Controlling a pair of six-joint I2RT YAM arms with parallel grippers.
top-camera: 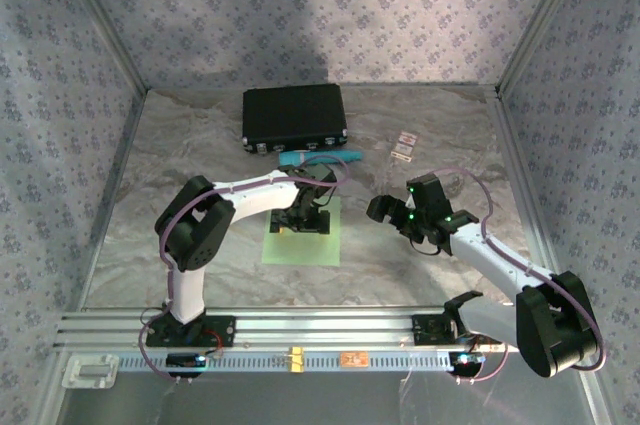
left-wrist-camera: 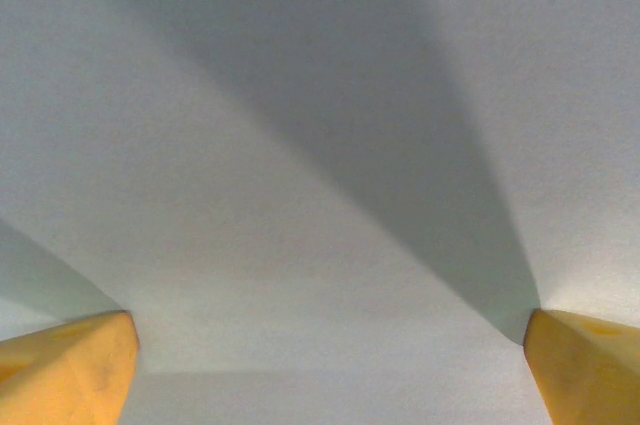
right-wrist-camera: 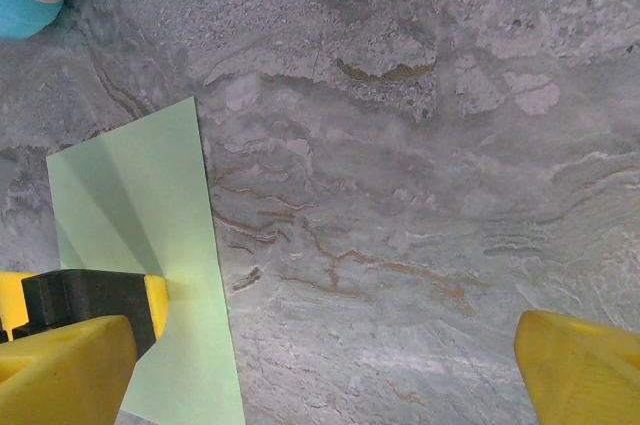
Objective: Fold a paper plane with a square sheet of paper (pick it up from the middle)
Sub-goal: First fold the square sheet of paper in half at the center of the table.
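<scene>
Paper (top-camera: 300, 250) lies flat on the table (top-camera: 200, 145), unfolded, directly beneath your left claw (left-wrist-camera: 325, 375). That claw is spread about as wide as it goes, with both yellow fingertips (left-wrist-camera: 70, 370) low over the sheet. You cannot tell whether they touch it, and nothing is pinched between them. Your right claw (right-wrist-camera: 325, 375) is equally wide and empty, hanging over bare marble with the paper's right edge just under its left finger. Beyond your left claw sits the case (top-camera: 294, 117), and the tube (top-camera: 320, 157) lies between case and claw.
</scene>
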